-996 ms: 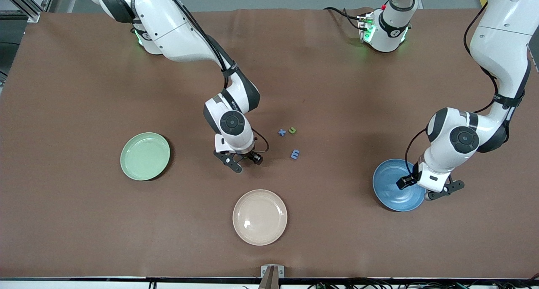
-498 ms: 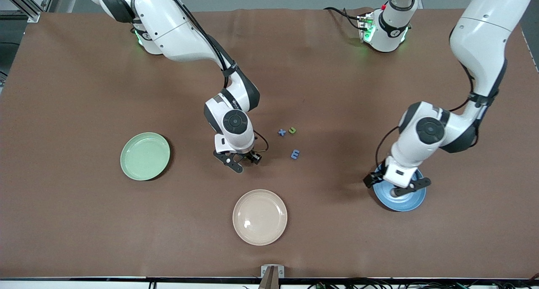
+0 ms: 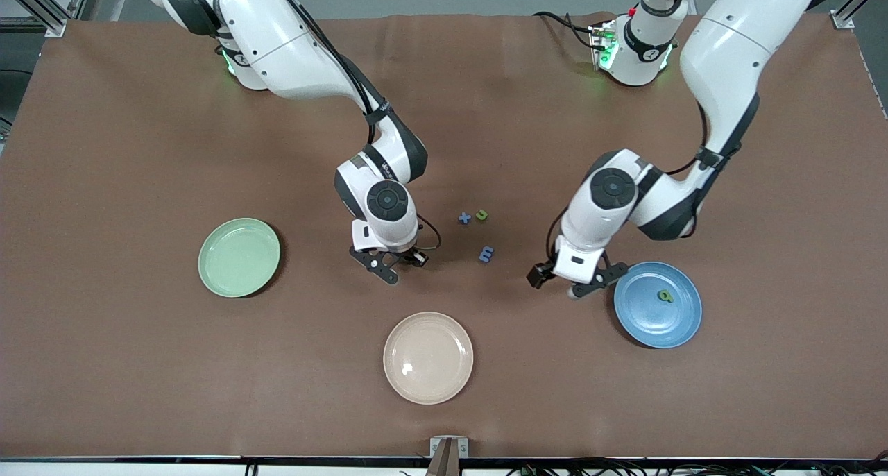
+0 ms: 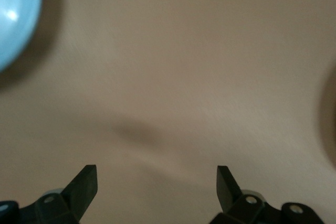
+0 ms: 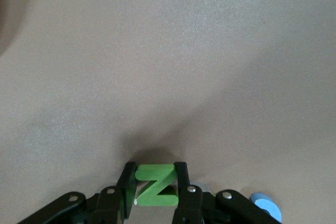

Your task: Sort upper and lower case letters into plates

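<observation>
The right gripper (image 5: 155,187), bent low over bare counter (image 3: 139,150) beside the blue m (image 3: 486,254), pinches a green Z (image 5: 155,186). The left gripper (image 4: 156,179) hovers wide open, holding nothing, beside the blue plate (image 3: 645,320), which holds a green letter (image 3: 665,295).

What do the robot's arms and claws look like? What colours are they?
Both arms are glossy white with rounded shells, black bands at the joints and a round black cap near each wrist. Thin black cables run along them. The bases glow green. The left gripper and right gripper are black, each with two flat fingers and small silver screws.
</observation>
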Available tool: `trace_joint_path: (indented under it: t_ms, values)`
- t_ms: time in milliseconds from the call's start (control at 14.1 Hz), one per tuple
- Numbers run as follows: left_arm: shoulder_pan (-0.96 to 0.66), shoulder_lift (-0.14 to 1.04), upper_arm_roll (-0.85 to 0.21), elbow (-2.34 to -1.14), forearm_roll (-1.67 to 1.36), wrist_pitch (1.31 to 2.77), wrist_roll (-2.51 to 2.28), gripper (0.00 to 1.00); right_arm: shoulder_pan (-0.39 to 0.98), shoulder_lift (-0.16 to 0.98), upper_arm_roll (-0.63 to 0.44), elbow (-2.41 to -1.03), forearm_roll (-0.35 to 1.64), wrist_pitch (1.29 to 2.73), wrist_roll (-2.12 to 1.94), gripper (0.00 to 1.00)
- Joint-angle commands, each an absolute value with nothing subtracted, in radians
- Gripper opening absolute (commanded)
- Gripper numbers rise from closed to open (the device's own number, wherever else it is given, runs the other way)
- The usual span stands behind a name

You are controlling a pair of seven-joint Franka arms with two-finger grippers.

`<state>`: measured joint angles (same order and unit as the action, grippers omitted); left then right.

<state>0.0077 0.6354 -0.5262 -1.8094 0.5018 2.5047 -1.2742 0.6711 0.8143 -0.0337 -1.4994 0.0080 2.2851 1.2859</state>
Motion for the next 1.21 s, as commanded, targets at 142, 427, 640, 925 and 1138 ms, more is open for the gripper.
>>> trace_joint_path:
  t_ms: [142, 427, 640, 925, 1138]
  values:
    - [-0.095, 0.687, -0.512, -1.758, 0.512, 2.494, -1.448, 1.0, 0.591, 0.744, -0.041, -1.508, -0.011, 2.177, 1.194, 0.0]
    - [-0.208, 0.722, -0.465, -1.715, 0.509, 2.468, -1.613, 1.0, 0.448, 0.588, -0.04, -1.59, -0.003, 2.082, 0.947, 0.0]
    - [-0.296, 0.796, -0.437, -1.602, 0.508, 2.367, -1.732, 1.0, 0.31, 0.471, -0.04, -1.744, -0.003, 2.092, 0.719, 0.0]
    - [-0.31, 0.842, -0.434, -1.575, 0.509, 2.355, -1.801, 0.99, 0.189, 0.393, -0.04, -1.88, -0.002, 2.152, 0.507, 0.01]
    - [-0.313, 0.864, -0.434, -1.575, 0.509, 2.355, -1.856, 0.97, 0.137, 0.37, -0.038, -1.985, -0.002, 2.253, 0.43, 0.01]
